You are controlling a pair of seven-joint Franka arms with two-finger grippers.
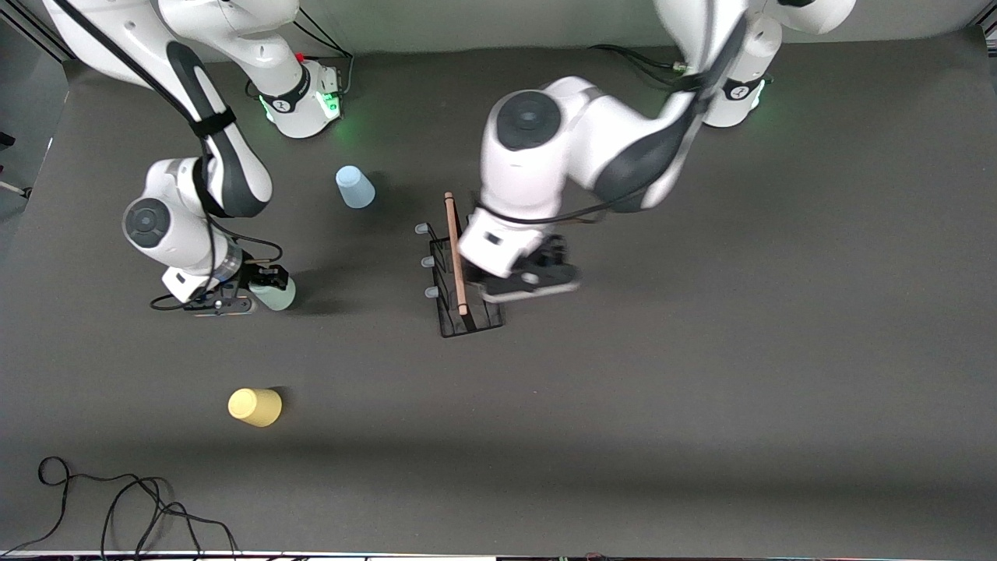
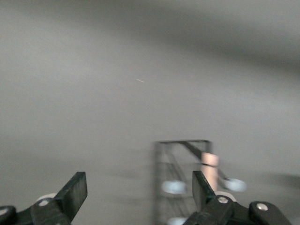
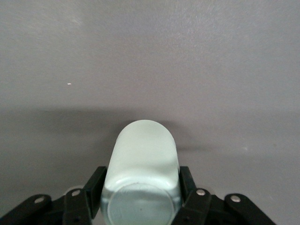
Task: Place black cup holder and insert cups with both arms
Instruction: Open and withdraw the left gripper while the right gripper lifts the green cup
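The black cup holder (image 1: 467, 318) stands mid-table, its wooden rod handle (image 1: 455, 253) on top and its pale-blue pegs along both sides. My left gripper (image 1: 545, 269) is open and empty, just beside the holder on the left arm's side. The holder shows blurred in the left wrist view (image 2: 183, 174), between the left gripper's (image 2: 139, 190) fingers. My right gripper (image 1: 253, 290) is shut on the pale green cup (image 1: 275, 296), low over the table; its fingers (image 3: 96, 186) clamp the cup's (image 3: 143, 157) sides. The light blue cup (image 1: 354, 187) and the yellow cup (image 1: 255, 407) stand apart on the table.
The dark table mat (image 1: 701, 389) is bare toward the left arm's end. A loose black cable (image 1: 117, 499) lies by the table edge nearest the front camera, at the right arm's end. The yellow cup is nearer the front camera than the right gripper.
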